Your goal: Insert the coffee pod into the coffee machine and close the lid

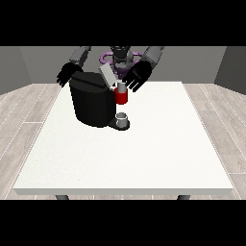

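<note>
A black coffee machine (93, 103) stands on the white tabletop (144, 153), near its far edge and toward the far left corner. Its grey lid (107, 76) is tilted up. A red thing at the machine (121, 97) sits at its front, and a grey thing (123, 118) rests on the machine's base below it; whether that is the pod cannot be told. The robot hand at the view's right (137, 77) hangs over the red thing with fingers spread and straight, holding nothing. The robot hand at the view's left (67, 74) hovers behind the machine's far left side, fingers likewise spread and holding nothing.
</note>
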